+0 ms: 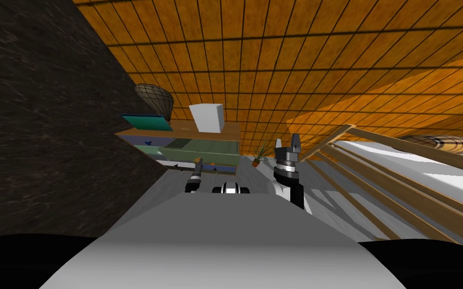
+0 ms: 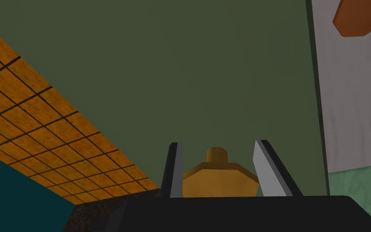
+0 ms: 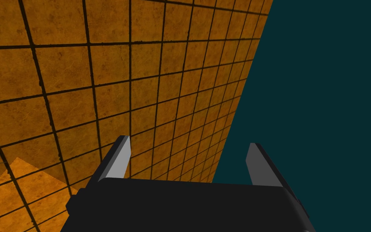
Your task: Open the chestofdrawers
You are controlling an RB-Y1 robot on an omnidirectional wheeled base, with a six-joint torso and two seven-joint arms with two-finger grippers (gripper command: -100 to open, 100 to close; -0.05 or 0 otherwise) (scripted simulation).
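Fingers of our left gripper [image 2: 217, 146] stand open around the orange knob [image 2: 220, 181] on the green drawer front [image 2: 205, 80] dead ahead; our right gripper [image 3: 188, 141] hangs wide open, well apart.

The chest of drawers [image 1: 200, 145] has a brown wood top and a dull, smooth green drawer front [image 2: 180, 80]. Its knob [image 2: 220, 177] looks smooth and plain orange. The dark wall [image 1: 39, 125] at the left looks rough, like stone. The bed frame [image 1: 333, 138] at the right is pale wood.
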